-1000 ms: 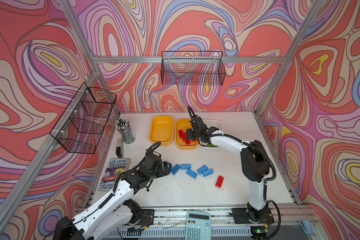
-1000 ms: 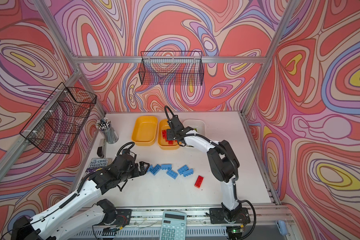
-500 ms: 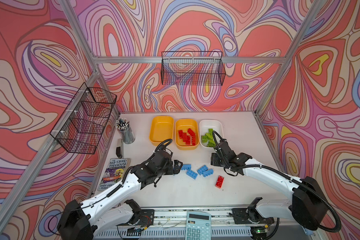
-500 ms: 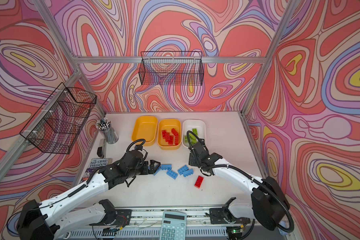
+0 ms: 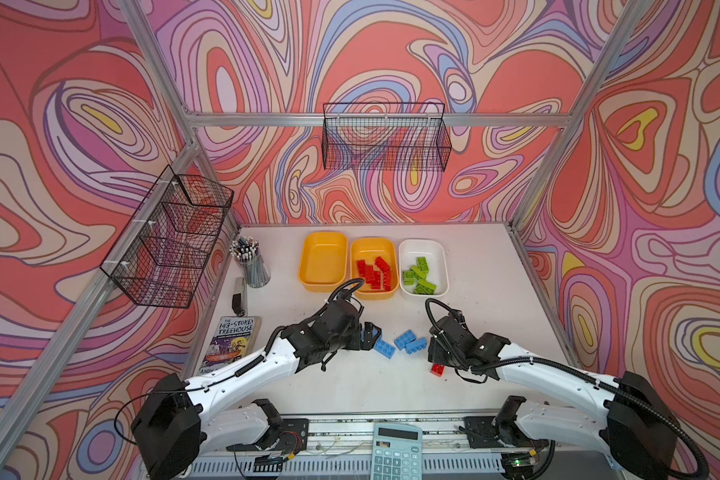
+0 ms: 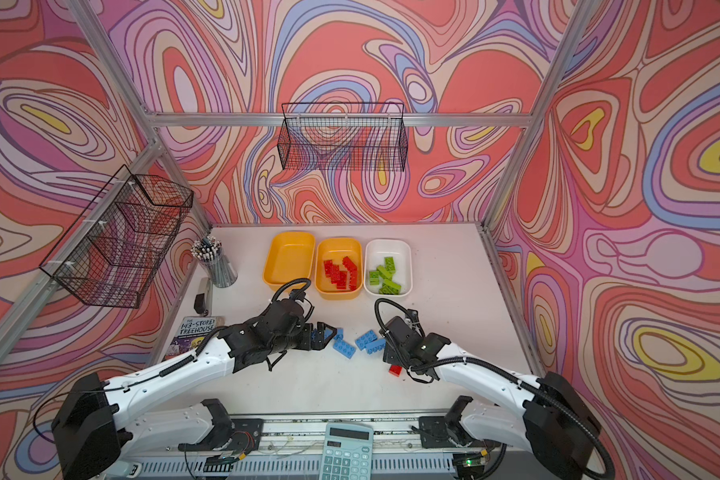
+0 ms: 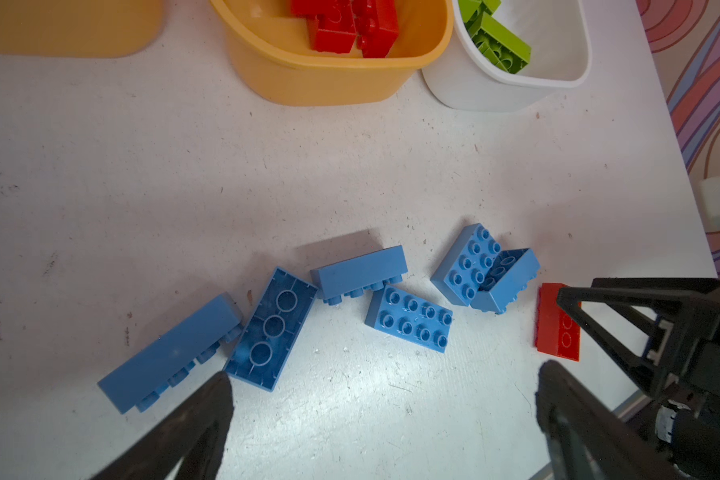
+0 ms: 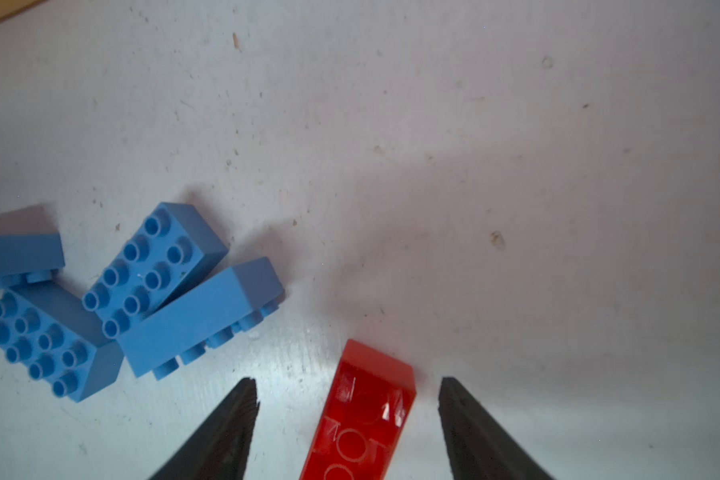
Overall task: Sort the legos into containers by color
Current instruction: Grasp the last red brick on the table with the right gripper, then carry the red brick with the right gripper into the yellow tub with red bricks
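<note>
Several blue legos [image 7: 410,318] lie loose in a row at mid-table, seen in both top views [image 5: 385,347] [image 6: 344,347]. My left gripper [image 7: 385,376] [image 5: 373,336] is open at the row's left end, with nothing between its fingers. A red lego [image 8: 366,415] [image 5: 437,369] lies upside down on the table. My right gripper [image 8: 348,386] [image 5: 435,360] is open and straddles it, with a gap on each side. Of the three containers, the left yellow tray [image 5: 304,266] is bare, the middle yellow tray [image 5: 374,242] holds red legos [image 5: 375,272], and the white tray [image 5: 422,243] holds green legos [image 5: 420,272].
A cup of pencils [image 5: 250,264] and a book [image 5: 233,340] sit along the table's left side. A calculator [image 5: 395,451] lies at the front edge. Black wire baskets hang on the back wall [image 5: 385,139] and the left rail [image 5: 171,237].
My right arm has swung back from over the middle yellow tray, down to the table, and now stands over the red lego. My left gripper has moved right, up to the blue legos.
</note>
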{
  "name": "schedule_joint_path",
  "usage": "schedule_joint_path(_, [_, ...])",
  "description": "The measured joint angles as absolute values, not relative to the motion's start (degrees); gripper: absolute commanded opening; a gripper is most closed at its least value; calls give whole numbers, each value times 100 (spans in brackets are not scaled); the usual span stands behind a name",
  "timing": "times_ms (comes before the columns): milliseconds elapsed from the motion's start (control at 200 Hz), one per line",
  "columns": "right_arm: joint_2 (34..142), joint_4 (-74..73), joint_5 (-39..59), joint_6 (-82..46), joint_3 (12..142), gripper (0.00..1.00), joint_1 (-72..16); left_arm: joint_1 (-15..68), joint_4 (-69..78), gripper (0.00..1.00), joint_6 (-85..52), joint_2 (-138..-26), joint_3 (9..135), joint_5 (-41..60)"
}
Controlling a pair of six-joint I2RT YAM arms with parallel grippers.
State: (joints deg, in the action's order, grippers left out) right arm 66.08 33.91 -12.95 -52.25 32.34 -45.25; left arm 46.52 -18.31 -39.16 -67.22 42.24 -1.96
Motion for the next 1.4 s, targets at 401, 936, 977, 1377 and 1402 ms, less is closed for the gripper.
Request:
schedule_joint_path(401, [7039,3168,-1341,-5872,2995,32,-4882,4652,-1822,100,-3900,-6722,4224,-322])
schedule_joint_path(936, [8270,3343,-1756,-4410,6058,30,-4340,4652,-2062,100,-3859,-6497,4154,-674])
schedule_joint_path(977, [8604,3201,-1726,-4171,6445,30,-4230,4652,-2145,100,-3857,-6436,4147,-731])
schedule_joint_path(1377, [11931,2644,-1306,-2685,9682,41,-3636,4617,-3017,100,-4056,-5655,3997,-1170])
schedule_joint_path(1402, [12079,2648,-1275,-2633,9797,46,-3616,4611,-3052,100,-4066,-5638,3997,-1188])
